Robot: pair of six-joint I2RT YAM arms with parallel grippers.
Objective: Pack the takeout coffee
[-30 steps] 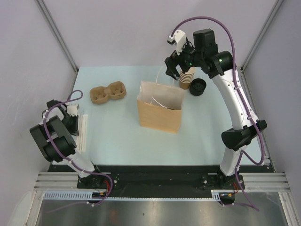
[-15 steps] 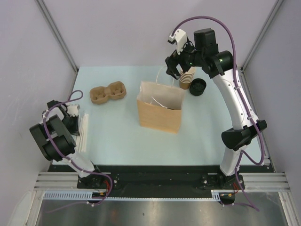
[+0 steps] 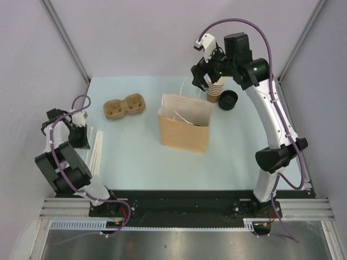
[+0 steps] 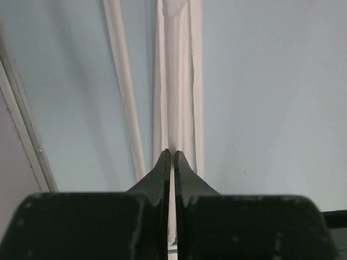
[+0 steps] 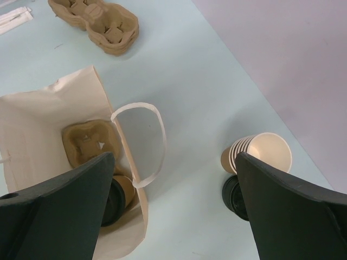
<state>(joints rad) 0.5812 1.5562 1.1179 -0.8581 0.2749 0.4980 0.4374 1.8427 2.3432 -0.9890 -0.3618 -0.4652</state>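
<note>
The coffee (image 5: 119, 196) is in the bag (image 3: 183, 140). It sits on the bottom, lid on, just beside a carrier (image 5: 87, 142), and the right gripper's near finger half hides it. My right gripper (image 5: 172, 155) hangs over the bag's far edge with its jaws spread wide and nothing between them. I read the packing step itself as done, and the drop as finished.

My left gripper (image 4: 171, 154) is rising above the wrapped straws (image 4: 179, 81) near the table's left edge. Its jaws are clenched tip to tip. I cannot tell whether a wrapper is pinched between them.

If a straw goes in too (my guess, not something shown), the next move is to finish the lift and check the catch. Then it needs a carry to the bag mouth, with the right arm drawn clear first.

Only the right wrist view looks into the bag. From the top camera I see just the bag's opening and handle, not the cup. Only the left wrist view shows the tips meeting. The top view alone shows both arms well apart, with a second carrier (image 3: 124, 106) on the table between them.
</note>
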